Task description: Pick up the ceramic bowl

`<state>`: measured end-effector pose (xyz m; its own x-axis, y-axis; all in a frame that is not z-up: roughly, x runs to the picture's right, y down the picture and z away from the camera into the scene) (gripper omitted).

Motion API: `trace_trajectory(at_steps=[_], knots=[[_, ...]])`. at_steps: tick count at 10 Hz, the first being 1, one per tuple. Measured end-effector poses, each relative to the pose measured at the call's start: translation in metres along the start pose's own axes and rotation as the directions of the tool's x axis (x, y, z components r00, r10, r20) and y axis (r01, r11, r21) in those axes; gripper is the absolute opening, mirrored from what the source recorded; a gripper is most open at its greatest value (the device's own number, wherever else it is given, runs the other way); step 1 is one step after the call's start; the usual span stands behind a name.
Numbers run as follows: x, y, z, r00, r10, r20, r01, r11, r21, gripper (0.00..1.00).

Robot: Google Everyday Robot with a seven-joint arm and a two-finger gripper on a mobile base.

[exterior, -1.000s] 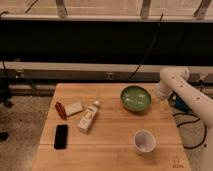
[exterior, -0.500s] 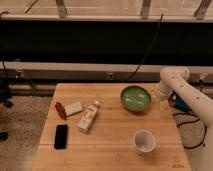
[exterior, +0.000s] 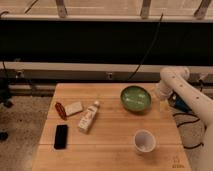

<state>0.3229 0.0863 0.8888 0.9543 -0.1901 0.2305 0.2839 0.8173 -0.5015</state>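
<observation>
The ceramic bowl (exterior: 135, 98) is round, shallow and green. It sits upright and empty on the wooden table (exterior: 110, 155), at the far right. My white arm (exterior: 175, 82) comes in from the right and bends down beside the bowl. My gripper (exterior: 162, 103) hangs low at the table's right edge, just right of the bowl's rim. Nothing shows in it.
A white cup (exterior: 144, 141) stands in front of the bowl. A white bottle (exterior: 88, 118) lies mid-table. A beige block (exterior: 74, 108), a red item (exterior: 60, 110) and a black phone (exterior: 61, 136) are on the left. A blue object (exterior: 180, 105) and cables lie off the right edge.
The arm has shifted only slightly beside the bowl. The bowl and the other objects have not moved.
</observation>
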Motion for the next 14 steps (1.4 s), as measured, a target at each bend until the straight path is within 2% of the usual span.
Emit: trace_trajectory(at_steps=[2, 3, 6, 8, 14], knots=[[-0.001, 0.001, 0.001, 1.000, -0.010, 0.007, 0.010, 1.000, -0.004, 0.80], [-0.006, 0.007, 0.003, 0.999, -0.038, 0.021, 0.038, 0.999, -0.010, 0.80], [-0.033, 0.043, 0.000, 0.989, -0.131, 0.066, 0.131, 0.991, -0.003, 0.80], [-0.041, 0.056, 0.001, 0.984, -0.155, 0.086, 0.155, 0.988, -0.001, 0.80], [-0.061, 0.048, 0.026, 0.960, -0.237, 0.151, 0.240, 0.971, 0.001, 0.80]])
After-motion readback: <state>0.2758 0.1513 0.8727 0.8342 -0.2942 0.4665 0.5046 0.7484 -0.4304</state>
